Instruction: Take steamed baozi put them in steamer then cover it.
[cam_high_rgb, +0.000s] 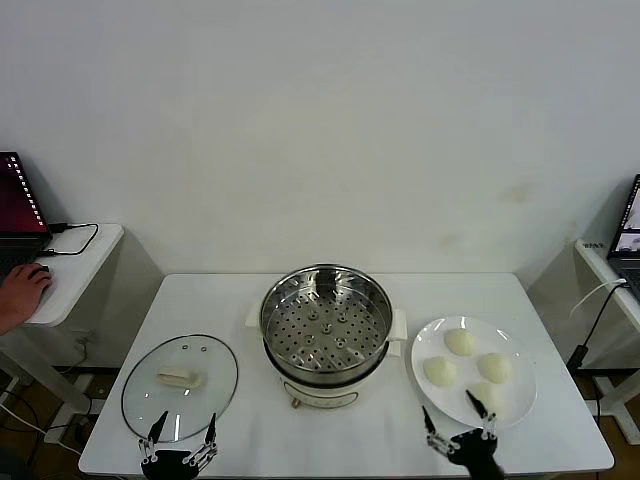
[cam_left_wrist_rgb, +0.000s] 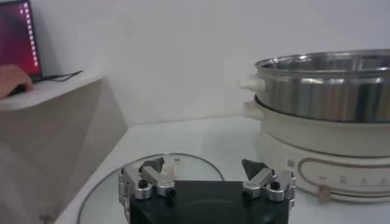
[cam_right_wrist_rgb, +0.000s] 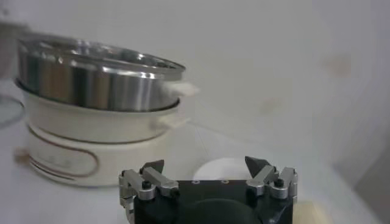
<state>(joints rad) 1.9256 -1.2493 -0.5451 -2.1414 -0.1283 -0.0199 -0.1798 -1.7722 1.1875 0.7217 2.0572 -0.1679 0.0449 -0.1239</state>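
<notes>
Steamer: your landmark, the steamer (cam_high_rgb: 325, 325), stands mid-bench with its perforated tray bare; no bun is in it yet.
Baozi: four steamed baozi (cam_high_rgb: 459, 342) sit close together on a white plate (cam_high_rgb: 428, 345) just to the robot's right of the steamer.
Cover: the cover (cam_high_rgb: 180, 386) lies flat on the bench (cam_high_rgb: 400, 440) to the robot's left of the steamer, handle up.
Right claw: the right claw (cam_high_rgb: 459, 420) hangs nearer you than the steamer, at the plate's front rim, fingers spread apart and holding nothing.
Left claw: the left claw (cam_high_rgb: 181, 433) waits at the cover's near edge, on the steamer's other side, fingers likewise apart and empty.
Risk, buns: they are soft and nearly touching, so you could dent the one you pinch or nudge its neighbour off the plate.
Risk, plate: if you come in low you may catch the rim and slide the plate.
Risk, steamer wall: carry a bun too low and it will probably hit the shiny wall.
Risk, cover: the glass is flat and slick; grab the edge instead of the handle and it may slip.
</notes>
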